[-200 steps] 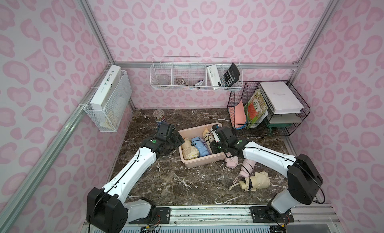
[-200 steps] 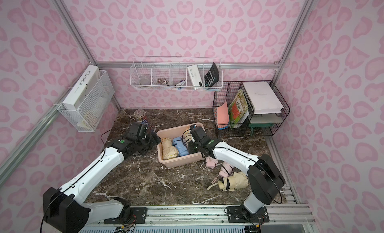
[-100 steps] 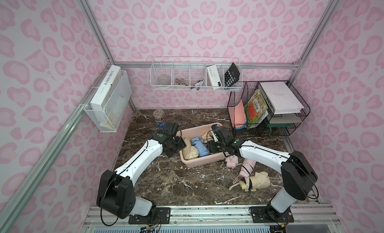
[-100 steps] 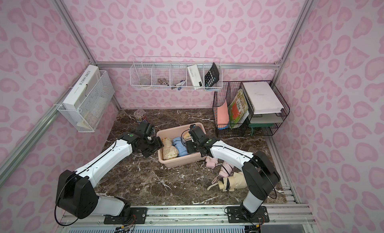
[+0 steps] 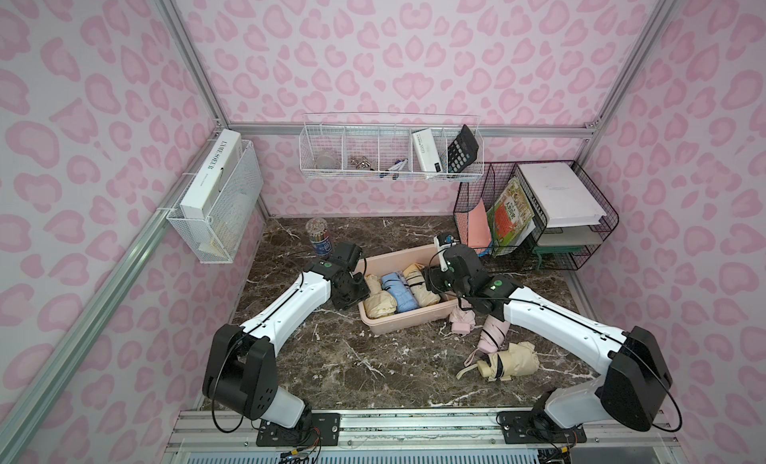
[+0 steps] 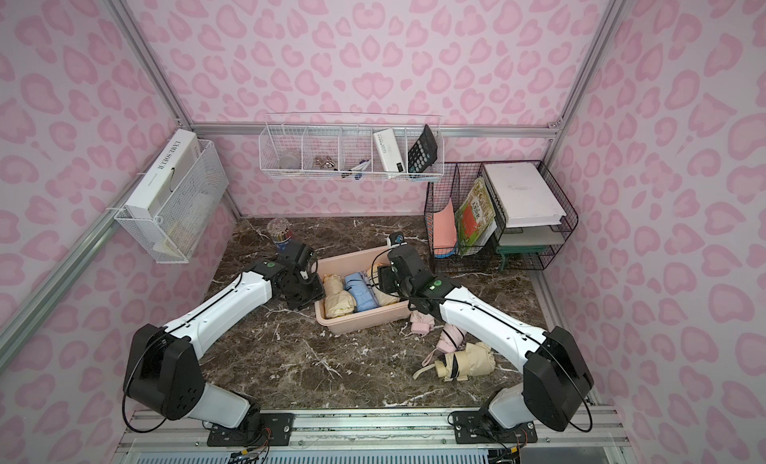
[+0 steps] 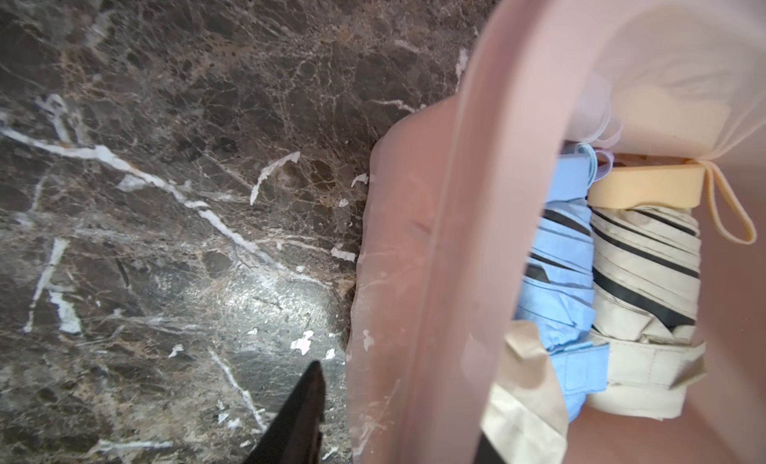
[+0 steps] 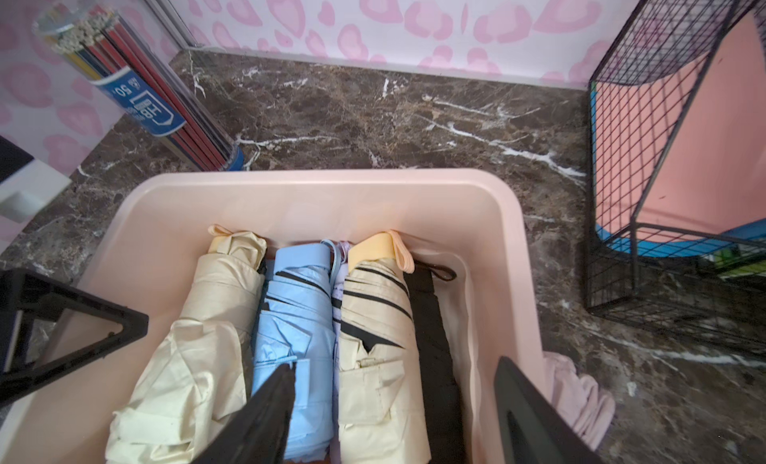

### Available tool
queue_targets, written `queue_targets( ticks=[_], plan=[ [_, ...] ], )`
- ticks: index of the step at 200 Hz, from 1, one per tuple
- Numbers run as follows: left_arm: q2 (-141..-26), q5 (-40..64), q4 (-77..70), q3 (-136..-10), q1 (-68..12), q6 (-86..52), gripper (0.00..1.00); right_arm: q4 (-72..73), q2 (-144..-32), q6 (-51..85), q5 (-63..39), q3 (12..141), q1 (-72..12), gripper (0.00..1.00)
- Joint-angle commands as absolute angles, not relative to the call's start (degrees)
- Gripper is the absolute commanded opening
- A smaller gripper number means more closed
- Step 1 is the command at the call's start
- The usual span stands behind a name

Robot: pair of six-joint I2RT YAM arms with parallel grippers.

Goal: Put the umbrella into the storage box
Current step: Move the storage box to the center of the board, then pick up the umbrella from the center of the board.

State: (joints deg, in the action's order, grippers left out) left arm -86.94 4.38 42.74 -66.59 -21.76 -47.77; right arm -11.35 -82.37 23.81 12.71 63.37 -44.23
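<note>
Left arm lowers its hand. The left hand (image 5: pixel 359 291) goes from just beside the storage box (image 5: pixel 408 322) to straddling its wall, jaws narrowing, with one finger outside over the surface (image 7: pixel 166 192) and one inside. Right hand (image 8: pixel 393 416) rises and goes from clamped to spread wide, and the cream black-striped umbrella (image 8: pixel 373 317) it gripped now lies loose in the box between the blue umbrella (image 8: pixel 298 317) and the black umbrella (image 8: pixel 431 337).

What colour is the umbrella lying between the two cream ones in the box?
The umbrella is light blue; the right wrist view shows it best.
</note>
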Motion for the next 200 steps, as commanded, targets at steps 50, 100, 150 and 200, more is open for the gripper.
queue_targets(
  ticks=[50,100,150,200],
  plan=[
    [-84.3,-3.3,49.6,-64.3,-19.3,-44.7,0.20,-17.9,-75.8,30.4,17.4,60.7,-39.6,0.68],
    [-81.9,-5.0,50.7,-64.6,-16.2,-38.5,0.21,-27.5,-76.7,34.8,13.8,58.7,-32.0,0.73],
    [-79.8,-3.5,49.2,-65.7,-15.7,-37.3,0.53,-26.2,-81.5,34.1,7.8,55.5,-31.7,0.85],
    [-75.6,-2.8,47.7,-66.7,-15.7,-39.6,0.73,-24.5,-87.2,31.7,6.3,54.7,-31.4,0.90]
  ],
)
